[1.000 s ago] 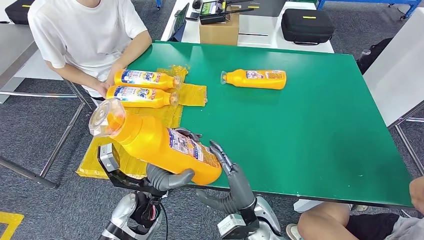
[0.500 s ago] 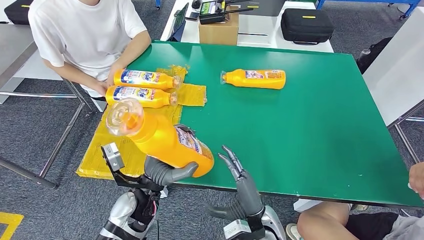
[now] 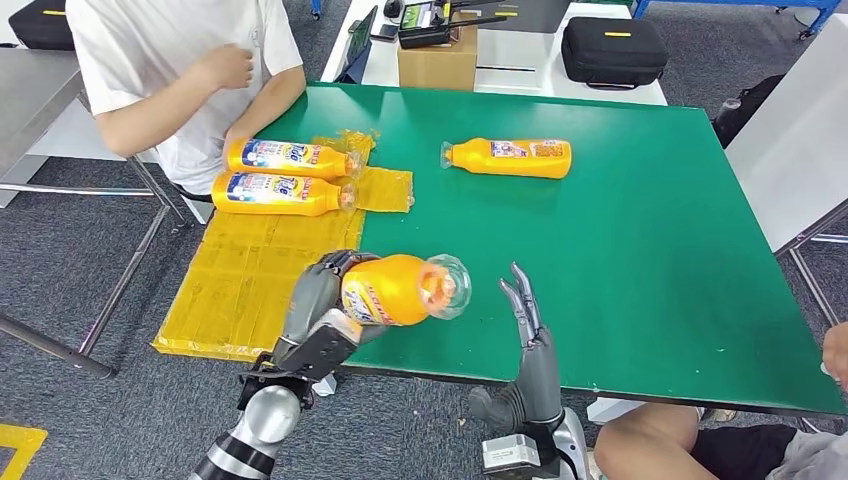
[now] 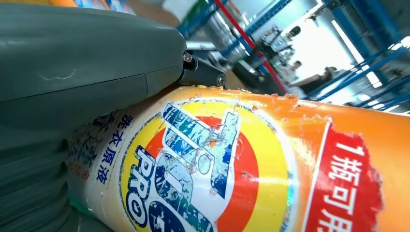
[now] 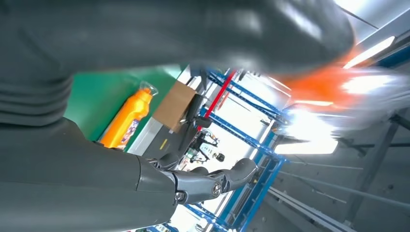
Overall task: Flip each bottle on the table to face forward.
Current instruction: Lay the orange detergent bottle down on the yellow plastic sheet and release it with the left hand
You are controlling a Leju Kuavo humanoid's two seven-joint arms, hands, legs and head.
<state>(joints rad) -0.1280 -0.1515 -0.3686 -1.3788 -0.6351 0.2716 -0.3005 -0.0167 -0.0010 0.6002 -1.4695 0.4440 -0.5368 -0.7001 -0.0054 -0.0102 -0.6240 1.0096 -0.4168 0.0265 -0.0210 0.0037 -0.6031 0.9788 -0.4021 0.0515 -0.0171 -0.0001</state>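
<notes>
Our left hand (image 3: 322,300) is wrapped around the orange bottle (image 3: 400,289) above the table's (image 3: 620,250) near edge, its long axis pointing cap-first toward our right hand (image 3: 530,345), which waits just beside with fingers apart, holding nothing.

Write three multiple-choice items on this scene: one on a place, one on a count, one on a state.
1. Where do the two side-by-side bottles lie?
A. on the yellow sheet
B. on the cardboard box
C. on the floor

2. How many orange bottles show in the head view?
A. two
B. four
C. six

3. What is the right hand doing?
A. gripping a bottle
B. holding nothing, fingers apart
C. pressing the table

Answers: 1 A, both rest on the sheet. 2 B, two there, a lone bottle on the green table, and a held bottle in the left hand. 3 B, it is empty.
</notes>
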